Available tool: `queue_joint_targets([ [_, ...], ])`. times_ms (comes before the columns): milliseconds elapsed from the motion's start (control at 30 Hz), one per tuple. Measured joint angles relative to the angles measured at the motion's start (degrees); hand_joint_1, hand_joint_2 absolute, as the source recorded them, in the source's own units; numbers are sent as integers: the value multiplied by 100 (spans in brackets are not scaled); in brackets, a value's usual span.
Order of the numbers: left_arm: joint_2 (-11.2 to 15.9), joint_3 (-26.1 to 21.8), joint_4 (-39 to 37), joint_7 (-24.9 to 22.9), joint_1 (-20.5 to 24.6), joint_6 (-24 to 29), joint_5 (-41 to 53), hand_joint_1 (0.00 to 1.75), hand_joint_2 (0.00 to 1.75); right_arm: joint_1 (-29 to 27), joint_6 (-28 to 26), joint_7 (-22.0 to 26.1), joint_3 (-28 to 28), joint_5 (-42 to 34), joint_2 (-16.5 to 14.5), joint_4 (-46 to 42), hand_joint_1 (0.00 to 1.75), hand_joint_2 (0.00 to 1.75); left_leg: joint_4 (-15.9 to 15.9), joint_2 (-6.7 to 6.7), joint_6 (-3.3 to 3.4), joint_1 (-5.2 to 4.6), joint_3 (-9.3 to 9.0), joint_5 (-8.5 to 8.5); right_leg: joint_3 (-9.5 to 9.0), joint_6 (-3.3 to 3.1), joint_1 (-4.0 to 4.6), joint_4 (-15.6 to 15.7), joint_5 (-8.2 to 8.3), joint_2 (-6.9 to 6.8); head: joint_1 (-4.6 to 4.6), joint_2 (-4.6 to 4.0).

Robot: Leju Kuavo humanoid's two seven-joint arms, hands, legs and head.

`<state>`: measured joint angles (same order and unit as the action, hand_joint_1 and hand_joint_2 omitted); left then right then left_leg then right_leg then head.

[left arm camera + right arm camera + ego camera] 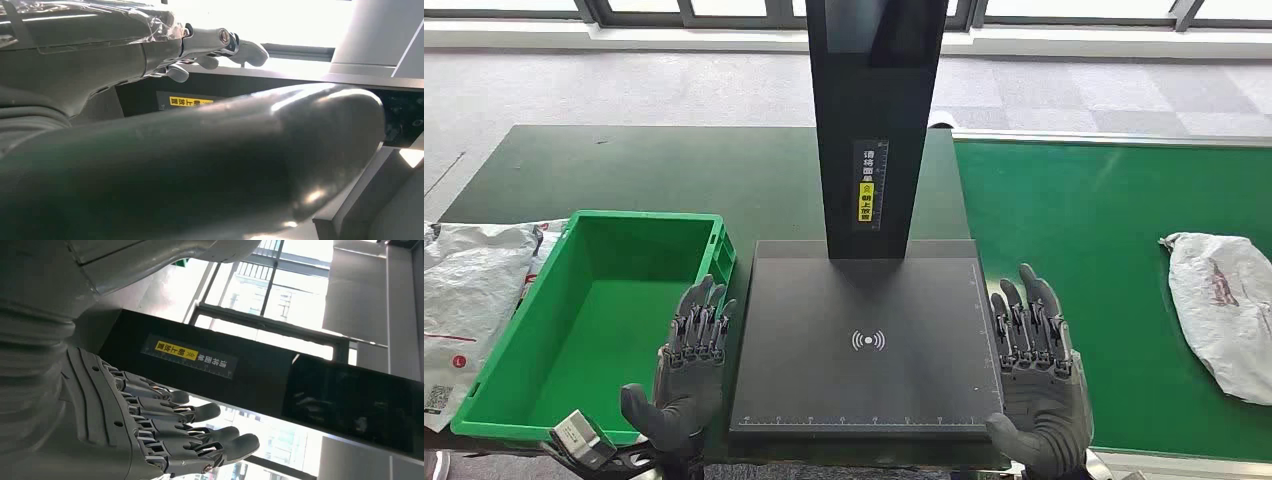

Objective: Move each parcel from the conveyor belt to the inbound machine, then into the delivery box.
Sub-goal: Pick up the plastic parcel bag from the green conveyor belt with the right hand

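Your left hand (689, 375) and right hand (1036, 375) both hover with fingers spread, holding nothing, at either side of the inbound machine (864, 340), whose scanning plate is bare. The 1 parcel (1224, 310) waiting for you lies on the green conveyor belt (1074, 260), well to the right of your right hand. It looks like a soft, crinkled poly bag, probably light, floppy and slick. Take it around its bulky middle rather than a loose edge. The delivery box (714, 250) sits just left of the machine.
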<state>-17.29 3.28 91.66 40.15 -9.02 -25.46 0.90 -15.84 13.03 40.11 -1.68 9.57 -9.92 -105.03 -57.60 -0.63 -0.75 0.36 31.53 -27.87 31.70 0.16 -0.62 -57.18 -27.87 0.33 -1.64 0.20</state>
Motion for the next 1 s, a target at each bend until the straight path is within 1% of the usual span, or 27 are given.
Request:
queue_joint_targets([
  [833, 0, 0, -4, 2, -10, -15, -99, 0, 0, 73, -42, 0, 0, -39, 0, 97, 0, 175, 0, 0, 0, 0, 1, 0, -1, 0, 0, 0, 0, 0, 0, 0],
  [900, -1, 0, 16, 2, -34, -15, -98, 0, 0, 104, -98, 0, 0, 6, 0, 126, 0, 175, 0, 0, 0, 0, 0, 0, -1, 0, 0, 0, 0, 0, 0, 0],
  [1000, -5, 0, 71, 2, -88, -17, -96, 0, 0, 115, -370, 0, 0, 247, 0, 146, 0, 175, 0, -1, 0, 0, 1, 0, -1, 0, 0, 0, 0, 0, 0, 0],
])
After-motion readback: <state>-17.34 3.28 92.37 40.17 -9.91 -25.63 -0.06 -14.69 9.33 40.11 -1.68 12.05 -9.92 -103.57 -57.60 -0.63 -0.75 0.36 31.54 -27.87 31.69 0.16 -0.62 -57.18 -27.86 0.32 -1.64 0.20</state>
